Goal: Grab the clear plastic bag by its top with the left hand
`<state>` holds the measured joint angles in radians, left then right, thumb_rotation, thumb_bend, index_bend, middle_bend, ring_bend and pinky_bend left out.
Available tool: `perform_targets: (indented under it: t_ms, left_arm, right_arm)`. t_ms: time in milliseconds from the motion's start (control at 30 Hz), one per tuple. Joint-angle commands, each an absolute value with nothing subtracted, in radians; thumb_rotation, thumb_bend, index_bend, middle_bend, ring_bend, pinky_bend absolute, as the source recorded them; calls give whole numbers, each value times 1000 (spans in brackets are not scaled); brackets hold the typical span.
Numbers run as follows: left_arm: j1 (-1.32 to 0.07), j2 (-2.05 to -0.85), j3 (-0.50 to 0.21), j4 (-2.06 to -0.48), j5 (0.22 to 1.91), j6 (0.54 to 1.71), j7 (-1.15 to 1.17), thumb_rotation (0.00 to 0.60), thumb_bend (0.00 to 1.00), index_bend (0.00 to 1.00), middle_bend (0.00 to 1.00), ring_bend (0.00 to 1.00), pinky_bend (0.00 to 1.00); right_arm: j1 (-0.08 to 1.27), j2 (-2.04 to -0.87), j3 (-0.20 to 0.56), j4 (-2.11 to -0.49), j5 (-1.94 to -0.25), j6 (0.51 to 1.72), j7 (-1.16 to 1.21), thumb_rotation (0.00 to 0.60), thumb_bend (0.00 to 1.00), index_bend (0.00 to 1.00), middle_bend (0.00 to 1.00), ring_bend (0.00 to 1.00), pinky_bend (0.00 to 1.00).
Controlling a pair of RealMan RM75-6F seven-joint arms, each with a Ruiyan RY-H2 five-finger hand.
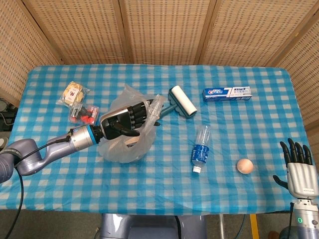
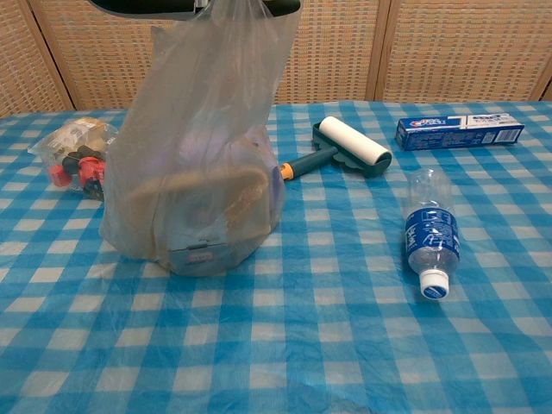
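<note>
The clear plastic bag (image 1: 124, 137) (image 2: 194, 164) stands upright on the checked table, with a brown and a pale purple item inside. My left hand (image 1: 123, 118) grips the gathered top of the bag, which stretches taut up to it. In the chest view only the hand's dark underside (image 2: 185, 7) shows at the top edge. My right hand (image 1: 297, 162) hangs at the lower right, above the table near its right edge, with its fingers spread and nothing in it.
A lint roller (image 1: 179, 102) lies right behind the bag. A water bottle (image 1: 200, 149) lies to the right, with a toothpaste box (image 1: 227, 93) beyond it and a small round peach-coloured ball (image 1: 244, 166) near the right front. Two snack packets (image 1: 79, 101) sit left of the bag.
</note>
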<state>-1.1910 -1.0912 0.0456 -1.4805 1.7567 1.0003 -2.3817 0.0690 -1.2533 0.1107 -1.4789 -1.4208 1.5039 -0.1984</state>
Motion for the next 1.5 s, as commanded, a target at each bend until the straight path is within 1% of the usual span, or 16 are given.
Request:
perform_targets:
  t_ms: [33, 400, 600, 733, 867, 967, 1133, 1300, 1500]
  left_arm:
    - [-1193, -1104, 52, -1478, 1757, 994, -2387, 600, 0, 0, 0, 13, 120]
    - [-1225, -1172, 70, -1422, 1772, 991, -2445, 600, 0, 0, 0, 13, 118]
    - [-1247, -1227, 56, -1370, 1767, 1015, -2492, 600, 0, 0, 0, 13, 122]
    - [-1252, -1237, 62, -1351, 1777, 1041, -2517, 600, 0, 0, 0, 14, 126]
    - [-1255, -1238, 64, -1339, 1776, 1063, -2534, 600, 0, 0, 0, 44, 153]
    - [-1263, -1237, 62, -1338, 1772, 1066, -2544, 600, 0, 0, 0, 48, 156]
    - [-1296, -1224, 67, -1350, 1767, 1022, -2564, 600, 0, 0, 0, 48, 153]
    - [-1343, -1199, 87, -1393, 1758, 921, -2550, 600, 0, 0, 0, 0, 85]
    - [-1351, -1226, 79, -1395, 1742, 927, -2551, 600, 0, 0, 0, 5, 85]
  right_arm:
    - [69, -1253, 110, -1480, -1421, 1504, -199, 600, 0, 85, 0, 0, 0]
    - [70, -1254, 111, -1480, -1416, 1499, -201, 600, 0, 85, 0, 0, 0]
    - [72, -1254, 112, -1477, -1411, 1495, -201, 600, 0, 85, 0, 0, 0]
    - [71, -1253, 113, -1476, -1409, 1495, -198, 600, 0, 85, 0, 0, 0]
    - [72, -1252, 112, -1476, -1410, 1495, -199, 600, 0, 85, 0, 0, 0]
    - [72, -1253, 111, -1477, -1412, 1496, -201, 600, 0, 85, 0, 0, 0]
    - [71, -1253, 110, -1479, -1413, 1497, -205, 600, 0, 85, 0, 0, 0]
    - [72, -1254, 110, -1479, -1413, 1497, -206, 600, 0, 85, 0, 0, 0]
    - [71, -1253, 110, -1480, -1413, 1498, -205, 600, 0, 85, 0, 0, 0]
